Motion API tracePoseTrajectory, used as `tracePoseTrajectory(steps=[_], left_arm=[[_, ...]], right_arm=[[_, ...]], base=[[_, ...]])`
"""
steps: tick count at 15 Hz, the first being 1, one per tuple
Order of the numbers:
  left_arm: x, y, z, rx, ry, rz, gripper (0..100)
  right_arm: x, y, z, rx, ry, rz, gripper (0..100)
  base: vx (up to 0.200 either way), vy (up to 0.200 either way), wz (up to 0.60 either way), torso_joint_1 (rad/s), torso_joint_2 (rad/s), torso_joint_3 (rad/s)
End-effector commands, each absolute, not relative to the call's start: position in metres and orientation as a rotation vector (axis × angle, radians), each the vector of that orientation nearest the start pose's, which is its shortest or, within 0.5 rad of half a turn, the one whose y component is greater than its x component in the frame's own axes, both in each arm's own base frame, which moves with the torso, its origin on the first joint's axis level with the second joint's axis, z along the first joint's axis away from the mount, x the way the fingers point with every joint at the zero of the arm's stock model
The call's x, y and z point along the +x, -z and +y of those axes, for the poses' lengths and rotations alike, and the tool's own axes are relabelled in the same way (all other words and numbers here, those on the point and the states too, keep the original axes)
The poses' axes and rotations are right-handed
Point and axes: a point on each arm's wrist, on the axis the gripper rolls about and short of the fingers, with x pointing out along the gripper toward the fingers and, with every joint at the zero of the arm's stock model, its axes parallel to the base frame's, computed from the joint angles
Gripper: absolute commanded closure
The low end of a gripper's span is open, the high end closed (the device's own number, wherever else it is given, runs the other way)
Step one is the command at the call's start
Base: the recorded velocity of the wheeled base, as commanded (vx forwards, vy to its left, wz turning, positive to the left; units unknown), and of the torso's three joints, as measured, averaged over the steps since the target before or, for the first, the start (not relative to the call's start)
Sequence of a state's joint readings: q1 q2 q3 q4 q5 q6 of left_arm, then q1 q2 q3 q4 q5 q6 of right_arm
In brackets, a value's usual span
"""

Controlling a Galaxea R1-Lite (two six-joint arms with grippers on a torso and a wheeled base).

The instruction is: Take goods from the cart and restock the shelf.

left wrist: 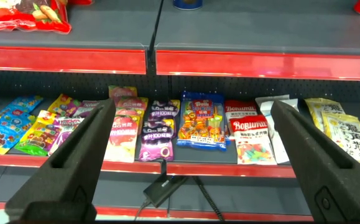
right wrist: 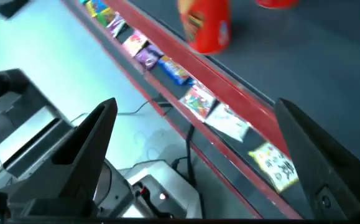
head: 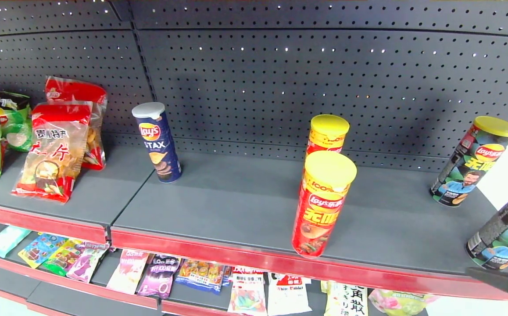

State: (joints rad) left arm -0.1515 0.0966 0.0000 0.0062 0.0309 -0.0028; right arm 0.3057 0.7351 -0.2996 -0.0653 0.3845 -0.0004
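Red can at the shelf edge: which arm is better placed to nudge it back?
Right, probably. The right claw is open, empty, with the red can close ahead; left claw, also open, faces the candy bags on the lower shelf.

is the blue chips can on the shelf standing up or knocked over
Upright: the blue chips can stands on its base on the grey shelf, with its white lid on top.

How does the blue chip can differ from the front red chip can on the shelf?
The blue can has a white lid; the front red can has a yellow lid. The blue can stands nearer the back of the shelf; the front red can stands at its front edge, farther right. Both stand upright with lids on.
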Motion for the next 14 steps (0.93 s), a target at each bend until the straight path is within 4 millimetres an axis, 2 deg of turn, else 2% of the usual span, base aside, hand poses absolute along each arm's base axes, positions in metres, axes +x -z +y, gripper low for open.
tracePoseTrajectory(steps=[1,4,10,11,12,14], left_arm=[[-0.015,-0.077,0.003,0.006,0.119,0.104,0],[-0.015,-0.077,0.003,0.006,0.119,0.104,0],[-0.015,-0.077,0.003,0.006,0.121,0.104,0],[-0.015,-0.077,0.003,0.006,0.121,0.104,0],[-0.015,-0.077,0.003,0.006,0.121,0.104,0],[-0.015,-0.077,0.003,0.006,0.121,0.104,0]], right_arm=[[0.019,-0.156,0.01,0.026,-0.466,0.244,0],[0.007,-0.154,0.005,0.021,-0.158,0.172,0],[-0.01,-0.15,0.005,0.004,-0.107,0.068,0],[-0.013,-0.143,0.005,-0.008,-0.108,0.062,0],[-0.019,-0.122,0.005,-0.039,-0.125,0.046,0],[-0.026,-0.094,0.004,-0.051,-0.155,0.004,0]], base=[[0.0,0.0,0.0,0.0,0.0,0.0],[0.0,0.0,0.0,0.0,0.0,0.0],[0.0,0.0,0.0,0.0,0.0,0.0],[0.0,0.0,0.0,0.0,0.0,0.0],[0.0,0.0,0.0,0.0,0.0,0.0],[0.0,0.0,0.0,0.0,0.0,0.0]])
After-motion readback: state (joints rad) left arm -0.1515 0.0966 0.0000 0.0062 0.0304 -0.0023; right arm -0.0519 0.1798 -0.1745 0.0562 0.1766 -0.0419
